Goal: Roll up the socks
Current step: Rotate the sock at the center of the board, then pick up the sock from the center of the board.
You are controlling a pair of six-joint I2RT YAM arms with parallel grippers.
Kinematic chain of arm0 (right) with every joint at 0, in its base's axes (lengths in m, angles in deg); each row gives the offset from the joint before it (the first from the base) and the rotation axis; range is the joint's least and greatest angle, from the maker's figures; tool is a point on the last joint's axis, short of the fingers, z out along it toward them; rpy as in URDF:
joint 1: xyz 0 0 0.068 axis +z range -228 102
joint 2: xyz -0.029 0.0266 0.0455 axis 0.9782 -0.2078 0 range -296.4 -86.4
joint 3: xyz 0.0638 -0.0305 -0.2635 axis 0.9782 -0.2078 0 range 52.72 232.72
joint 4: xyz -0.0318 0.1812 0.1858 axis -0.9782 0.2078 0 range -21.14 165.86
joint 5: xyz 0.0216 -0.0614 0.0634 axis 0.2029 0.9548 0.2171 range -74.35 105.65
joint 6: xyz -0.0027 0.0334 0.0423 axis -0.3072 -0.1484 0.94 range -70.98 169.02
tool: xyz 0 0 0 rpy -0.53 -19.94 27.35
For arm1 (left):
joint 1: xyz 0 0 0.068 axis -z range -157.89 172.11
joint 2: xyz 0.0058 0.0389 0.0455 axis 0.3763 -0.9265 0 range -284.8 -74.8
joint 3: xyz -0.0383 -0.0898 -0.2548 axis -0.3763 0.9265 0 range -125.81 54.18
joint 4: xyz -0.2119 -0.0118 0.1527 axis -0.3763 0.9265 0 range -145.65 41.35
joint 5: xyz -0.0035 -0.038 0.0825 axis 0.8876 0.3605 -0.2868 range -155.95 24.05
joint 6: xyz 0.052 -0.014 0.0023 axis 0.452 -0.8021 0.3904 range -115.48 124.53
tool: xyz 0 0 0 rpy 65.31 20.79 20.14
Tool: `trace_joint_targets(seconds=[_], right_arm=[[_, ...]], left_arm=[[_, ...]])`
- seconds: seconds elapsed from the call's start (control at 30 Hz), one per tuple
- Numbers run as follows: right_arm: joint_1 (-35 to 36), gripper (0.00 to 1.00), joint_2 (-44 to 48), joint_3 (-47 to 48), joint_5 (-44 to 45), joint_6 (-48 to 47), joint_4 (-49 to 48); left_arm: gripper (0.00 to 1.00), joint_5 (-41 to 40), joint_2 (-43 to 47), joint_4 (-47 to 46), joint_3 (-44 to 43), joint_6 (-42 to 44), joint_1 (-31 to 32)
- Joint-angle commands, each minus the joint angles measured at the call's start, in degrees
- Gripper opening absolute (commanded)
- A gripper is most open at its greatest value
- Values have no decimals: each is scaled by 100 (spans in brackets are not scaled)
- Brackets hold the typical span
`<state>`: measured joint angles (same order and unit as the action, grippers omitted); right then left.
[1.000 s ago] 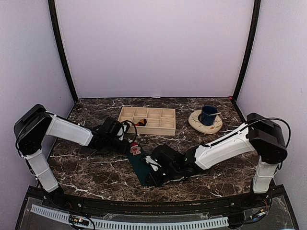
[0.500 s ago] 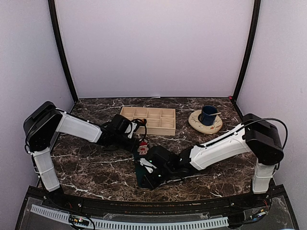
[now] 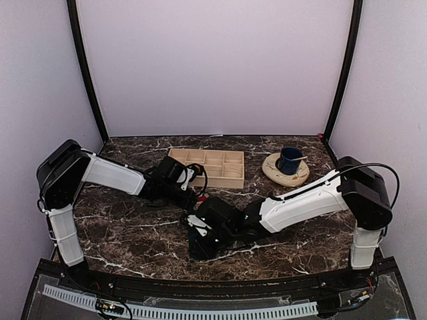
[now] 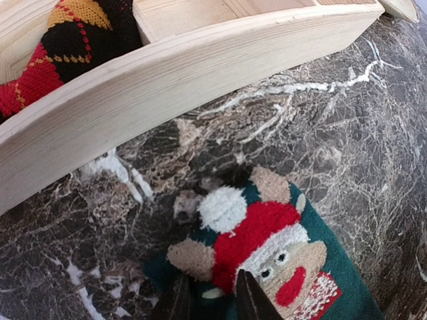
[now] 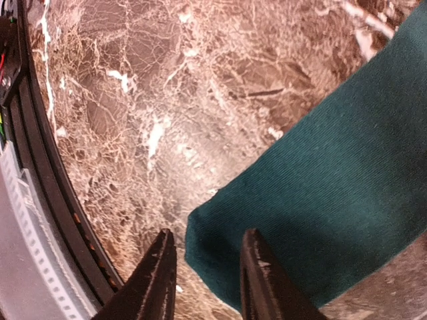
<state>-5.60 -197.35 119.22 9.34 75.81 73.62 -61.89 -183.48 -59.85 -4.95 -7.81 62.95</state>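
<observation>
The teal sock [image 4: 347,293] lies flat on the marble with its Santa figure [image 4: 267,247] facing up. My left gripper [image 4: 213,301] is open over the Santa end of the sock. In the top view the left gripper [image 3: 192,200] sits just in front of the tray. The sock's plain toe end [image 5: 333,167] shows in the right wrist view. My right gripper [image 5: 203,267] stands open over that end's corner, one finger either side. The black argyle sock [image 4: 67,40] lies in a tray compartment.
A wooden compartment tray [image 3: 220,179] stands right behind the left gripper, its front wall [image 4: 200,73] close to the sock. A blue cup [image 3: 290,160] sits on a cream plate [image 3: 277,175] at the back right. The table's black front rail [image 5: 40,167] runs close to the right gripper.
My right gripper's jaws have spread apart and that arm has shifted left over the toe end. The left gripper has moved right with the Santa end.
</observation>
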Motion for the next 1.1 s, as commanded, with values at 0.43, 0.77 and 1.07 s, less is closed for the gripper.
trace_joint_targets(seconds=[0.43,0.77,1.07], right_arm=[[123,44,1492,-846,644,-2011,409],[308,45,1869,-1442,598,-3039,274],[509,44,1190,-983,642,-3732,366]], left_arm=[[30,-67,2067,208,654,102,159],[31,-346,3283,333,1973,-217,273],[31,-398,3699,403,2494,-498,350]])
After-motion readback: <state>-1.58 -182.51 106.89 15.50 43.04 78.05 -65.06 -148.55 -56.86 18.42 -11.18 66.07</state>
